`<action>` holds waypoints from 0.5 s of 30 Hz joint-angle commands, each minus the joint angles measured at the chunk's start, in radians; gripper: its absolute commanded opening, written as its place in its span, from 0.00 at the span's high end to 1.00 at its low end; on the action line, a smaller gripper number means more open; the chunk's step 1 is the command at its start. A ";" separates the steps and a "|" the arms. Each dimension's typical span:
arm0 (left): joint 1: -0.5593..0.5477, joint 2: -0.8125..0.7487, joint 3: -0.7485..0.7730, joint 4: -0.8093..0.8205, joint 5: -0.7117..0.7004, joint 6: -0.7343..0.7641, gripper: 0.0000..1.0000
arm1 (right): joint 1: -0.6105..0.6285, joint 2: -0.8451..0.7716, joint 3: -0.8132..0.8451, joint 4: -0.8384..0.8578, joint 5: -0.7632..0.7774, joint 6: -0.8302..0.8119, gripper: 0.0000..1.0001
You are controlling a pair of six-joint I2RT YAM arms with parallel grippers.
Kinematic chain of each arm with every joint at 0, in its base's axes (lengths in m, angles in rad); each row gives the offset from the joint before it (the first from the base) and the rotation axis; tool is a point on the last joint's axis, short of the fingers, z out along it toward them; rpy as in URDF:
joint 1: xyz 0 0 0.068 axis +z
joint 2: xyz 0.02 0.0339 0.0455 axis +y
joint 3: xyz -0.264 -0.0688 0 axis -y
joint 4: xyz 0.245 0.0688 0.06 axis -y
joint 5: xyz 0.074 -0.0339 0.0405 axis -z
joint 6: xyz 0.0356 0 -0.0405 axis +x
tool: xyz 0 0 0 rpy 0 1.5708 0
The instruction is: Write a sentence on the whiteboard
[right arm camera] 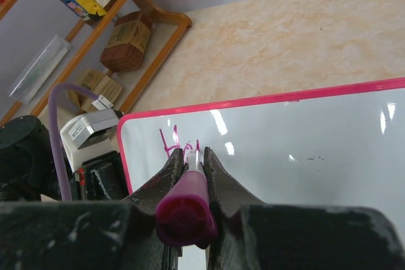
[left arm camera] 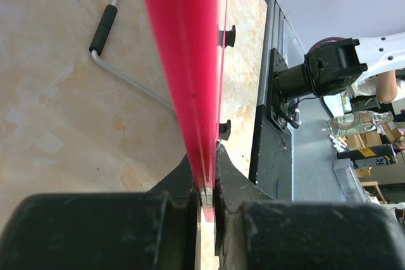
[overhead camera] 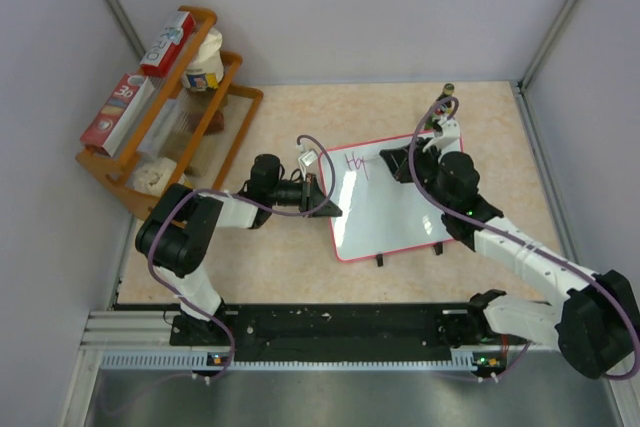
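Note:
The whiteboard (overhead camera: 395, 209) stands tilted on the table with its red-pink rim (right arm camera: 253, 100) showing. My left gripper (overhead camera: 326, 203) is shut on the board's left edge, and in the left wrist view (left arm camera: 207, 193) the red rim (left arm camera: 183, 61) runs between the jaws. My right gripper (overhead camera: 398, 163) is shut on a purple marker (right arm camera: 188, 202), whose tip touches the board near its top left corner. The sentence (right arm camera: 172, 142) stands at a few pink strokes, roughly "Hy", also seen from above (overhead camera: 357, 162). Two black clip feet (overhead camera: 381, 260) sit at the board's near edge.
A wooden rack (overhead camera: 215, 122) with boxes and a jar stands at the far left, also in the right wrist view (right arm camera: 136, 26). A thin metal rod with a black sleeve props the board from behind. A small dark object (overhead camera: 447, 90) sits at the back edge.

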 commanded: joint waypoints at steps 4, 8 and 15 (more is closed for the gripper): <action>-0.045 0.014 -0.018 -0.086 0.045 0.118 1.00 | -0.024 0.014 0.027 0.063 0.017 0.009 1.00; -0.046 0.014 -0.018 -0.088 0.045 0.119 1.00 | -0.027 0.014 0.022 0.063 0.023 0.008 1.00; -0.046 0.016 -0.018 -0.089 0.045 0.119 1.00 | -0.037 0.011 0.009 0.052 0.034 0.001 1.00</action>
